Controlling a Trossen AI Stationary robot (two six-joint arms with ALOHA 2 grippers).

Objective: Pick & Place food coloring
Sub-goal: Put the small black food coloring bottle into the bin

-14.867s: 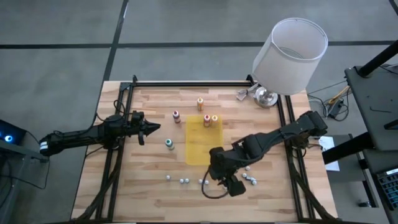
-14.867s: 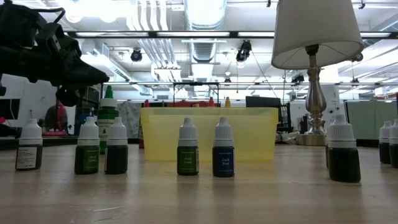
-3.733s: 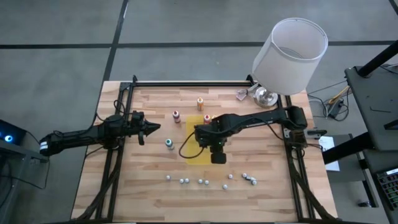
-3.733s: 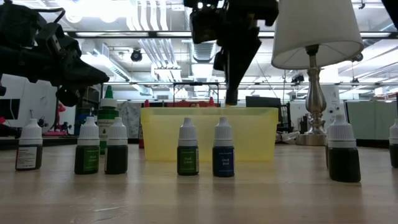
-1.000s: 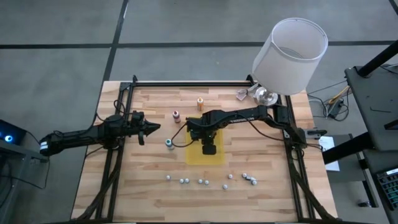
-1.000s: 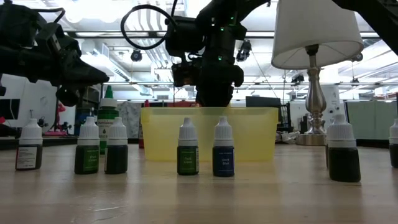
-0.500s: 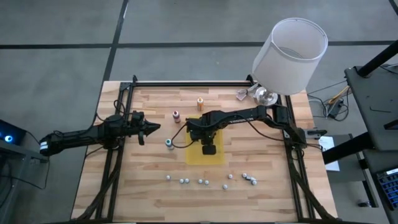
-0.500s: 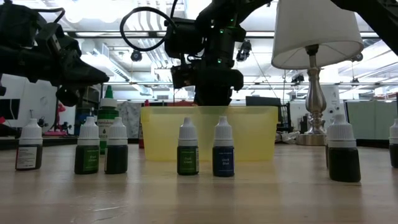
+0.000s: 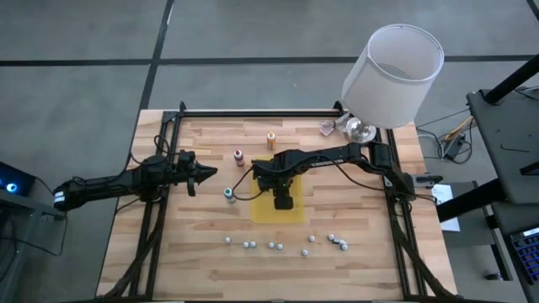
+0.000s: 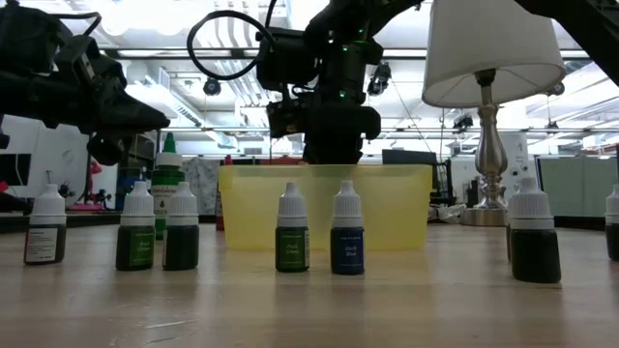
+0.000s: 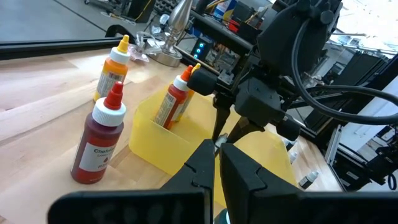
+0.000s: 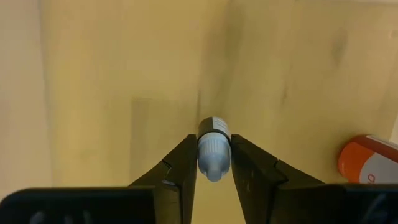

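From above, the right arm (image 9: 324,157) covers its own pincer and part of the yellow tray (image 9: 268,210), while the white caps (image 9: 271,246) near the counter's front edge are too small to identify.

A robotics lab inside an open industrial hall: a wooden test table (image 9: 210,227) framed by black rails stands on a bare concrete floor (image 9: 84,84), beneath exposed ceiling ducts (image 10: 319,19) and strip lights, with desks and cabling (image 11: 348,93) crowding the background

Wooden slat table (image 9: 202,227), translucent yellow plastic tray (image 10: 387,208)
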